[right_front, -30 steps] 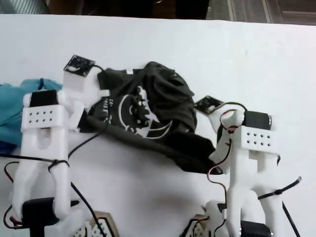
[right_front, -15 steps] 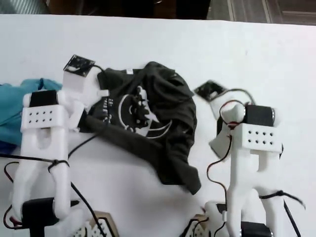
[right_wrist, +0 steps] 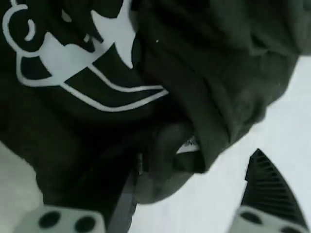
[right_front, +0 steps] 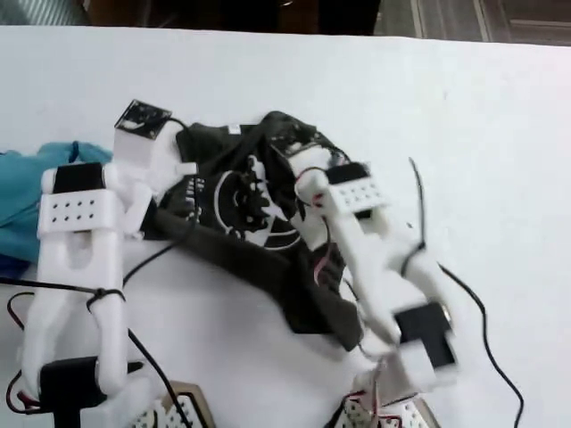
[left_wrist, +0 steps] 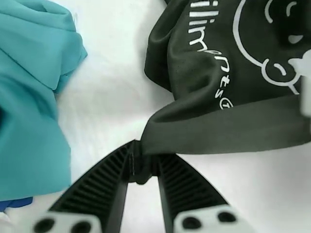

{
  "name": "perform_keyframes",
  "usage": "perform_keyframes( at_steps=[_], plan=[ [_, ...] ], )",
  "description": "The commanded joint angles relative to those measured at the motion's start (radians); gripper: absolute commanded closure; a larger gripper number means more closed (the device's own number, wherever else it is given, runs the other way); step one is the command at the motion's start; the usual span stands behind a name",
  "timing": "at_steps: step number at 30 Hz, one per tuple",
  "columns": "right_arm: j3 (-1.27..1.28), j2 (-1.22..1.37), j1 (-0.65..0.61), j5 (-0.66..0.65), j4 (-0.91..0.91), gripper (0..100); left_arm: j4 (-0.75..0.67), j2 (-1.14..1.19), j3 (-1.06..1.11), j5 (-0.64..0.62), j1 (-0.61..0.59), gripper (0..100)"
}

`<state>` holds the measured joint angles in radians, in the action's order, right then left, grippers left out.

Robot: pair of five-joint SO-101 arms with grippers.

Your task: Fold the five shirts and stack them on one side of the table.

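Note:
A black shirt with a white print lies crumpled in the middle of the white table. My left gripper sits at its left edge. In the left wrist view this gripper is shut on a fold of the black shirt. My right arm stretches across the shirt with its gripper over the far part. In the right wrist view this gripper is open just above the black shirt, one finger over cloth, the other over bare table. A teal shirt lies bunched at the left.
A bit of blue cloth peeks from under the teal shirt. Cables trail from both arms near the front edge. Bare table stretches to the right and at the back.
My right arm has come off the shirt's lower right corner and swung left over the shirt. That corner of the shirt now lies closer in. The left arm has not moved.

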<state>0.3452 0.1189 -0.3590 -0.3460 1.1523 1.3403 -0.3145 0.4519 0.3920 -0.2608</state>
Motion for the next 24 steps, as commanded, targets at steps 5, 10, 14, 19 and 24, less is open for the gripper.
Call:
perform_keyframes(
  at_steps=[5, 10, 14, 19, 24],
  plan=[
    [-0.305, 0.361, 0.079, 0.009, 0.016, 68.0, 0.028, -0.041, -0.008, 0.0, -0.012, 98],
    [-0.468, 0.467, 0.122, 0.009, 0.157, 97.0, 0.023, -0.041, -0.015, 0.0, -0.011, 98],
    [-0.574, 0.458, 0.232, 0.038, 0.191, 98.5, 0.02, -0.041, -0.015, 0.0, -0.011, 98],
    [-0.747, 0.426, 0.423, 0.028, 0.194, 97.8, 0.02, -0.041, -0.012, 0.0, -0.011, 98],
    [-0.842, 0.426, 0.539, 0.028, 0.216, 97.8, 0.02, -0.041, -0.015, 0.0, -0.011, 98]
  ],
)
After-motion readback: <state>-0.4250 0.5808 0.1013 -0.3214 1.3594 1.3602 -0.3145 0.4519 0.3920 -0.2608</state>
